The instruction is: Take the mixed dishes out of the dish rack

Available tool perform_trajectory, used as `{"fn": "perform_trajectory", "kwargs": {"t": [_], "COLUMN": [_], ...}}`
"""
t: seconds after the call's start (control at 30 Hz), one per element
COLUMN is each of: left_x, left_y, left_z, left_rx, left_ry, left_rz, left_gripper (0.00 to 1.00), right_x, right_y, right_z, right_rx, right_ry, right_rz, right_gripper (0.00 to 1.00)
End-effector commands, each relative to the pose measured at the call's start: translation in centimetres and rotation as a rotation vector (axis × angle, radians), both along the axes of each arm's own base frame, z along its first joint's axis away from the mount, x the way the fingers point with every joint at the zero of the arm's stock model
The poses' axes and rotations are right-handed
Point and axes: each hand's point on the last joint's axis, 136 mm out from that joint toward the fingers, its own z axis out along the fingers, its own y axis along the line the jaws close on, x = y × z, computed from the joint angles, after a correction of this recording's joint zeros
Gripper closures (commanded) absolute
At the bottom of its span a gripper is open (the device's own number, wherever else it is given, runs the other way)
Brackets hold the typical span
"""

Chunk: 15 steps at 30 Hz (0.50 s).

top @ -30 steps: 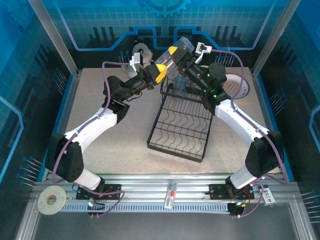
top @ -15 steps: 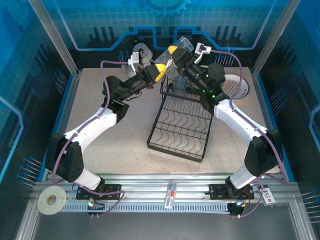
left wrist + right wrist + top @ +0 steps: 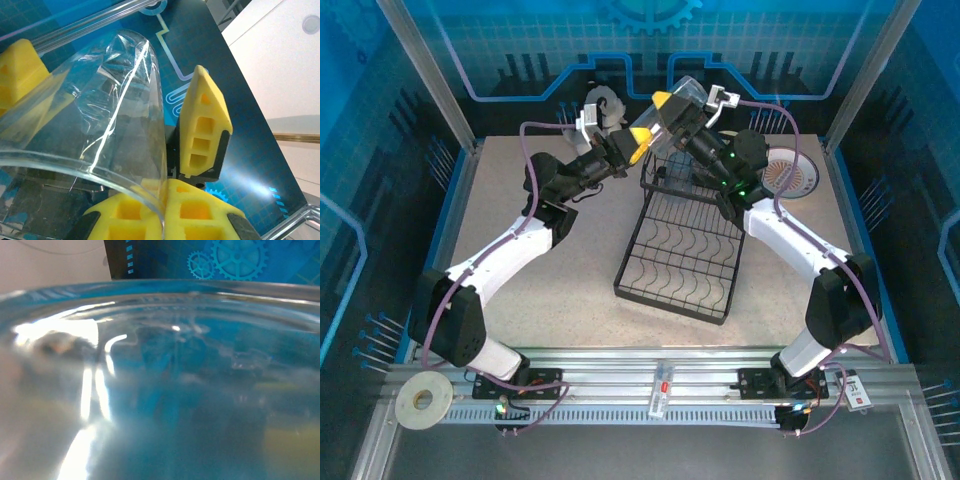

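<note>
The clear ribbed tumbler [image 3: 685, 92] hangs tilted in the air above the far end of the black wire dish rack [image 3: 680, 255]. My left gripper [image 3: 638, 140] is shut on the tumbler's rim [image 3: 125, 175], one yellow pad inside the glass and one outside [image 3: 167, 200]. My right gripper [image 3: 676, 106] straddles the tumbler's body. In the left wrist view one of the right gripper's fingers [image 3: 202, 125] stands a little off the glass wall, so the jaws are open. Up close, the tumbler's wall [image 3: 165, 380] blocks the right wrist view. The rack's lower tray holds no dishes.
A white plate with an orange-patterned rim [image 3: 792, 172] lies on the table right of the rack, behind my right arm. A grey-and-white figurine [image 3: 603, 103] stands at the back, behind my left wrist. A tape roll [image 3: 420, 400] sits on the front rail.
My left gripper has closed fully on the tumbler's rim. My right gripper's jaws have spread off the glass, and the right arm has shifted slightly left.
</note>
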Motion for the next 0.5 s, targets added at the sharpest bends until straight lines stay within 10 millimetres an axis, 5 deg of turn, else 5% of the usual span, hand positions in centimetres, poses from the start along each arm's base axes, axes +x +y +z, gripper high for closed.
{"fn": "perform_trajectory", "kwargs": {"t": [0.0,0.47], "left_x": [-2.7,-3.9], "left_y": [1.3,6.1], "left_z": [3.5,4.4], "left_rx": [-0.042,0.153], "left_ry": [-0.117,-0.131], "left_rz": [0.001,0.191], "left_gripper": [1.00,1.00], "right_x": [-0.6,-0.7], "right_y": [-1.0,-6.6], "right_z": [1.2,2.6], "right_rx": [-0.008,-0.135], "right_ry": [-0.050,-0.063], "right_rz": [-0.044,-0.251], "right_gripper": [0.00,0.00]}}
